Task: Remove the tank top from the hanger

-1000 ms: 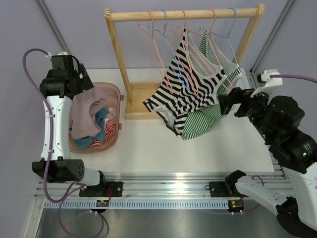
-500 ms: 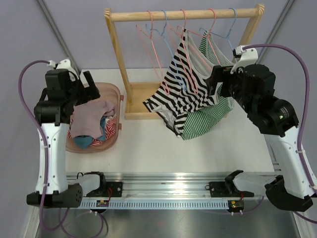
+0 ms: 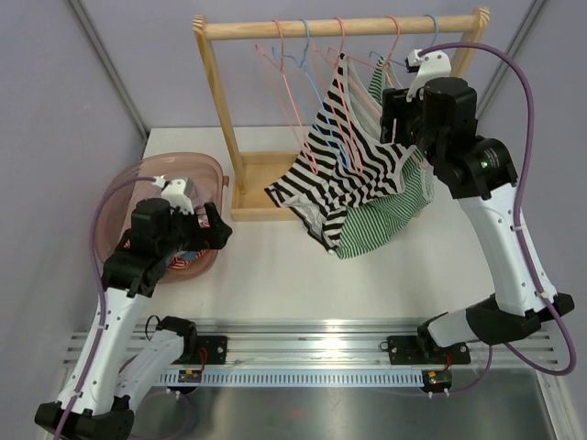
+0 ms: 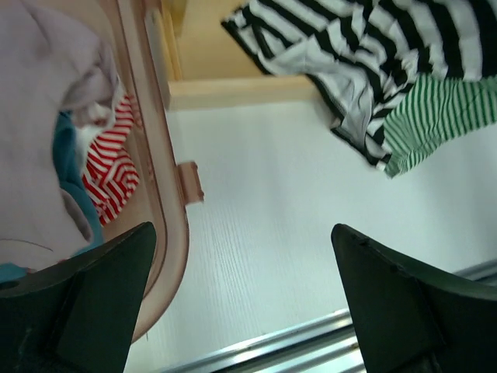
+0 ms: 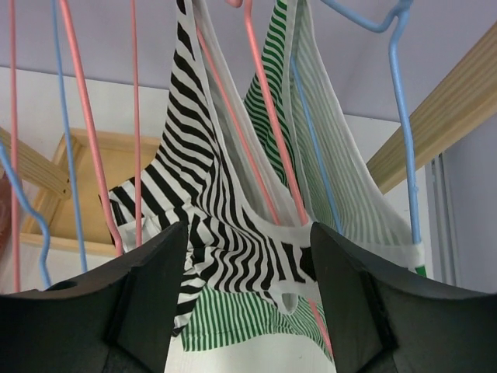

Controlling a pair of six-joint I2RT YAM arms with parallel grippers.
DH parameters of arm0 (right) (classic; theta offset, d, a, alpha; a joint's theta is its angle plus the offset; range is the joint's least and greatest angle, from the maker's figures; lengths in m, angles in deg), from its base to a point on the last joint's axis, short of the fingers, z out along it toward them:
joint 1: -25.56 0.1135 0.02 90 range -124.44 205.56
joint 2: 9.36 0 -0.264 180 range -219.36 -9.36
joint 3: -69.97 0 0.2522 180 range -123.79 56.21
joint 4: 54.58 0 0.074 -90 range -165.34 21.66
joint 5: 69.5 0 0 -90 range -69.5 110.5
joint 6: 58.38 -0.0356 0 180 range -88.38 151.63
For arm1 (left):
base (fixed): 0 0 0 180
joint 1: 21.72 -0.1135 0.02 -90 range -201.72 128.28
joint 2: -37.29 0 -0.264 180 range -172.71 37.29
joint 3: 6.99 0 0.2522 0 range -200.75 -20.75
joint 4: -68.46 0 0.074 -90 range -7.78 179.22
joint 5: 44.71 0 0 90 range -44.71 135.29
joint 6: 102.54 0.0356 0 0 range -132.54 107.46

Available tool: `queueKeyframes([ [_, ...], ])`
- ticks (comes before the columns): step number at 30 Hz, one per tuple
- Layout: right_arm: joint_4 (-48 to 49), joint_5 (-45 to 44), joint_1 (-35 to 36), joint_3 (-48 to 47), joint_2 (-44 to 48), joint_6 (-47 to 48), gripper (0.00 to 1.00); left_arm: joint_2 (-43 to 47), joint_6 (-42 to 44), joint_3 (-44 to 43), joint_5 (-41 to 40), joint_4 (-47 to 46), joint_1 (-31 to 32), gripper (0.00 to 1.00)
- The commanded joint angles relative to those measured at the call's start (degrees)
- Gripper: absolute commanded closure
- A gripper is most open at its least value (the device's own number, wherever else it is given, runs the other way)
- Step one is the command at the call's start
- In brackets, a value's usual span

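Clothes rack [image 3: 339,27] stands at the back of the table [image 3: 275,266], basket [image 3: 183,158] off to its left with laundry [image 4: 46,116] piled in it. Toward the rack's right end, the left tank top [image 3: 344,174] hangs overlapping the right tank top [image 3: 385,225]. Left gripper's [image 4: 248,295] by the basket's right rim, right gripper's [image 5: 248,311] just beside the tops.

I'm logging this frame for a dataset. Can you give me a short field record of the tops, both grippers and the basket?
black-and-white tank top: on a pink hanger on the rack
green-striped tank top: hanging next to it
right gripper: open, empty, facing the tops
left gripper: open, empty, beside the basket
basket contents: clothes
task: not yet done
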Motion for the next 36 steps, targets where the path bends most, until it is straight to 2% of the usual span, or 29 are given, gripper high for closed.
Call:
queueKeyframes([
  [1, 3.57, 1.43, -2.36, -4.01, -1.97, 3.89, 0.27, 2.72, 0.45, 6.11, 3.60, -6.50, 1.13, 0.01],
  [5, 1.38, 6.34, -5.09, -8.41, -6.72, 5.39, 0.30, 4.31, 0.45, 6.83, 3.60, -6.76, 2.18, 0.01],
  [8, -0.91, 9.86, -5.80, -12.01, -10.06, 6.01, 0.38, 4.57, 0.36, 7.18, 3.33, -6.76, 2.36, 0.01],
  [10, -2.92, 12.32, -5.80, -14.47, -12.08, 5.66, 0.48, 4.40, 0.36, 7.18, 3.16, -6.68, 2.71, 0.01],
  [14, -3.81, 16.81, -5.80, -15.45, -13.14, 4.17, 0.59, 4.57, 0.36, 7.18, 3.07, -6.68, 2.89, 0.01],
  [19, -3.46, 19.71, -5.71, -15.27, -13.49, 2.06, 0.65, 4.57, 0.36, 7.27, 3.07, -6.76, 2.89, 0.01],
  [20, -3.46, 19.97, -5.80, -15.53, -14.01, 1.97, 0.72, 4.49, 0.36, 7.27, 2.98, -6.76, 2.89, 0.01],
  [23, -5.30, 20.32, -5.80, -17.99, -15.86, 1.70, 0.82, 4.48, 0.36, 7.27, 3.07, -6.68, 2.98, 0.01],
  [25, -6.88, 20.33, -5.80, -21.41, -16.74, 0.91, 0.95, 4.48, 0.36, 7.36, 2.98, -6.76, 3.06, 0.01],
  [26, -7.50, 20.33, -5.80, -22.82, -17.61, 0.82, 0.99, 4.57, 0.36, 7.36, 2.90, -6.68, 3.06, 0.01],
  [30, -8.56, 20.33, -5.71, -28.62, -18.15, -1.64, 1.00, 4.75, 0.36, 7.18, 2.54, -6.59, 3.15, 0.01],
  [36, -6.72, 21.47, -5.80, -29.69, -15.17, -3.75, 1.00, 5.36, 0.45, 7.09, 2.54, -6.68, 3.15, 0.01],
])
